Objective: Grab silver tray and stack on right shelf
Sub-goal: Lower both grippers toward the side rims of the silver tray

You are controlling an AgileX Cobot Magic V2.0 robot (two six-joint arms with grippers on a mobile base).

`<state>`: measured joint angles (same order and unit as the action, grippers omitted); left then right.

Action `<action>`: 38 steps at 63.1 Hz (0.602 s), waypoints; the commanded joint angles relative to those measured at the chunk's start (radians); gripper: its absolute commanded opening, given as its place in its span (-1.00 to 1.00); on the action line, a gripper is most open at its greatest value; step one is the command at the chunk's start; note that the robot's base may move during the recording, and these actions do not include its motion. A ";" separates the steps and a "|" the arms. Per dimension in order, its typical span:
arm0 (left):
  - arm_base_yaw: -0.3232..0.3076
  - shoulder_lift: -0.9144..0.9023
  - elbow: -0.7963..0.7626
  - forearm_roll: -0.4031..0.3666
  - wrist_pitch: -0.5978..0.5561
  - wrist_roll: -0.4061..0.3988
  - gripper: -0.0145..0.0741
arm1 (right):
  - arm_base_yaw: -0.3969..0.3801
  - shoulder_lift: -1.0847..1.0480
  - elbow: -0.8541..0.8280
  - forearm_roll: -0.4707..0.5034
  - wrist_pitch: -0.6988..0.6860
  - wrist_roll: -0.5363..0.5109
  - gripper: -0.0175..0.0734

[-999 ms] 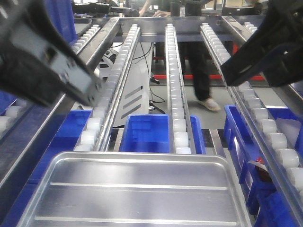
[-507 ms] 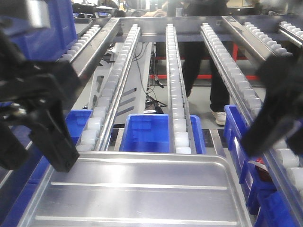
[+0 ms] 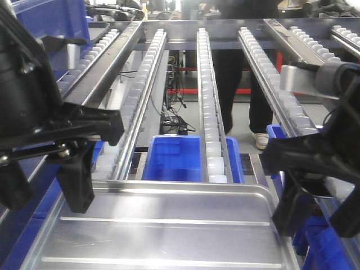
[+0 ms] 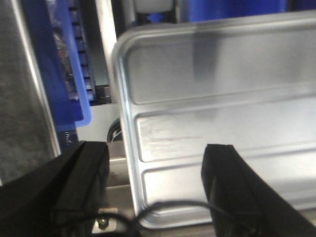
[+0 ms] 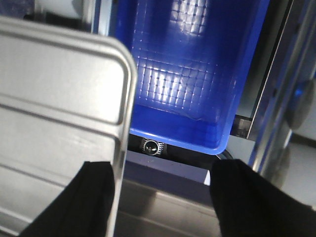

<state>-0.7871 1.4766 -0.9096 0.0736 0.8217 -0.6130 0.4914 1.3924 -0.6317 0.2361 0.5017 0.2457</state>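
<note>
The silver tray lies flat at the near end of the roller rails, ridges across its bottom. My left gripper is open at its left edge. In the left wrist view the left gripper straddles the tray's left rim, one finger outside and one above the tray's bottom. My right gripper is open at the right edge. The right wrist view has the right gripper straddling the tray's right rim, apart from it. I cannot tell whether the roller rails ahead are the right shelf.
Blue bins sit below the rails beyond the tray, one right under the right gripper. Another blue bin lies left of the tray. More roller rails run at the far right. A person's legs stand behind the rack.
Both arms have come down from high at the sides to the tray's left and right edges, fingers now pointing down around the rims. The tray has not moved.
</note>
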 commanded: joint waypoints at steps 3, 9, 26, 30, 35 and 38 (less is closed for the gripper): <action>0.001 -0.024 -0.029 0.060 -0.023 -0.064 0.04 | -0.002 -0.015 -0.037 -0.001 -0.039 0.019 0.53; 0.001 -0.024 -0.029 0.070 -0.025 -0.076 0.04 | 0.000 -0.015 -0.063 -0.001 -0.016 0.021 0.53; 0.001 -0.022 -0.029 0.070 -0.028 -0.076 0.04 | 0.035 -0.011 -0.194 -0.157 0.156 0.083 0.53; 0.001 -0.022 -0.029 0.070 -0.028 -0.076 0.04 | 0.058 -0.006 -0.212 -0.236 0.191 0.158 0.53; 0.001 -0.022 -0.029 0.075 -0.028 -0.076 0.04 | 0.094 0.001 -0.214 -0.316 0.203 0.265 0.53; 0.001 -0.022 -0.029 0.077 -0.028 -0.076 0.04 | 0.117 0.002 -0.214 -0.332 0.197 0.312 0.53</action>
<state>-0.7871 1.4810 -0.9096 0.1363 0.8090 -0.6762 0.5751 1.4152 -0.8136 -0.0219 0.7045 0.4552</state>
